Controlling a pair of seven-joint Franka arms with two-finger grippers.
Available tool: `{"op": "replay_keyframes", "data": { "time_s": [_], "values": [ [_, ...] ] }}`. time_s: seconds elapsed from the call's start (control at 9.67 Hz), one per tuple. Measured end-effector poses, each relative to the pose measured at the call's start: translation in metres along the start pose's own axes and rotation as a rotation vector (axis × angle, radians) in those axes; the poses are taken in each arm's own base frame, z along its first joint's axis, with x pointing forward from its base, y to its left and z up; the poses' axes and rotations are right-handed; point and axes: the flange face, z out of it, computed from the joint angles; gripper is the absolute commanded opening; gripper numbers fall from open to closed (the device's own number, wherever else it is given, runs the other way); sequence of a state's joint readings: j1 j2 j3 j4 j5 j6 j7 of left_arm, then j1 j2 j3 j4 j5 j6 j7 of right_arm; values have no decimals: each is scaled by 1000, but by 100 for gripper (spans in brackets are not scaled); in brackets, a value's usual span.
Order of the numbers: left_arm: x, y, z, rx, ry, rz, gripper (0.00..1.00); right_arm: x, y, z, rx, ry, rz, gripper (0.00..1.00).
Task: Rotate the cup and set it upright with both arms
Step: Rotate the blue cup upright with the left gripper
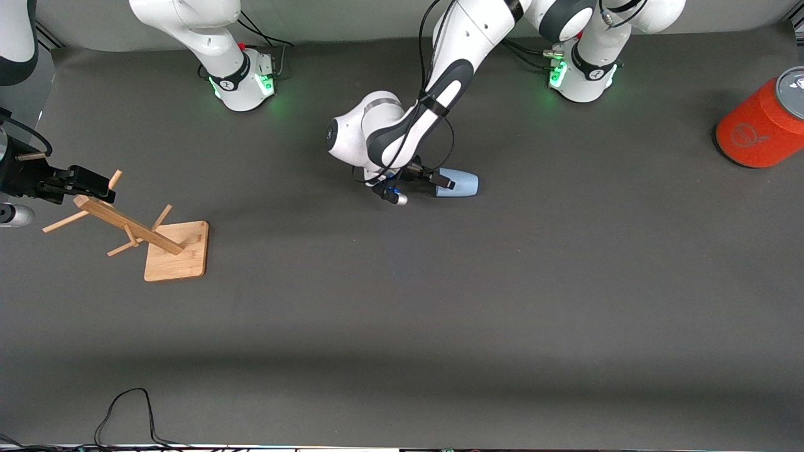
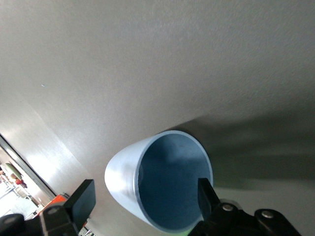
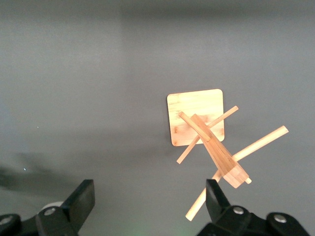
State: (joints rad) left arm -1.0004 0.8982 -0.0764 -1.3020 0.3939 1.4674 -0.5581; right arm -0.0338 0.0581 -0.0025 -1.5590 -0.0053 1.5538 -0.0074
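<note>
Your left claw (image 1: pixel 422 182) is down low at the cup (image 1: pixel 457 183), which is lying on its side on the bench (image 1: pixel 440 314), about mid-bench and toward the robot bases. In the left wrist view the cup (image 2: pixel 162 189) has its open mouth pointing straight at the claw, and the two fingers (image 2: pixel 83 199) stand apart, straddling the rim. One looks to be outside the wall and the other at or just inside the mouth, though I can't tell for sure. Nothing is clamped yet.

What I'd worry about:
- The cup is round, light plastic on its side. If one finger touches first when you close, it'll likely roll or skid away instead of getting pinched.
- The taper means a grip on the wall could squirt it out toward the base end.
- Come down too low and the fingertips may scrape the bench.

Your right claw (image 1: pixel 94 182) is waiting up over the wooden peg rack (image 1: pixel 157 242), fingers (image 3: pixel 81 199) spread wide and empty. The rack's post sits right beneath it, so a careless swing toward the cup could clip a peg.

The surface is a dark grey matte mat, flat, with soft shadows, and probably gives decent friction. An orange cylinder (image 1: pixel 760 125) with a grey lid lies well away at the left arm's end, and a black cable (image 1: pixel 125 414) loops at the bench's front edge.
</note>
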Motion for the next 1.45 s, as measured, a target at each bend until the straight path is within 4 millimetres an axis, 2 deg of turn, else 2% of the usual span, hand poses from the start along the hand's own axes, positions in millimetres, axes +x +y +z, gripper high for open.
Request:
{"op": "replay_keyframes", "data": {
  "time_s": [0.21, 0.52, 0.72, 0.83, 0.93, 1.03, 1.24, 1.34, 1.45],
  "values": [
    [-1, 2, 7, 26, -1, 8, 0, 1, 0, -1, 0, 10, -2, 100],
    [-5, 9, 6, 61, 17, 2, 0, 2, -1, -2, 0, 22, -5, 100],
    [-4, -6, -2, 67, 20, -24, 0, 3, -1, -2, 0, 22, -5, 100],
    [-3, -24, -13, 58, 31, -54, 0, 3, -1, -2, 0, 25, -5, 100],
    [-1, -54, -29, 42, 36, -98, 0, 3, -1, -3, 0, 28, -5, 100],
    [-1, -95, -48, 15, 36, -156, 0, 3, -1, -3, 0, 30, -6, 100],
    [-5, -204, -77, -100, 36, -279, 0, 3, -2, -3, 0, 31, -7, 100],
    [-12, -255, -84, -201, 31, -337, 0, 3, -2, -3, 0, 31, -7, 100],
    [-18, -297, -86, -304, 31, -395, 0, 3, -2, -3, 0, 31, -7, 100]
  ]
}}
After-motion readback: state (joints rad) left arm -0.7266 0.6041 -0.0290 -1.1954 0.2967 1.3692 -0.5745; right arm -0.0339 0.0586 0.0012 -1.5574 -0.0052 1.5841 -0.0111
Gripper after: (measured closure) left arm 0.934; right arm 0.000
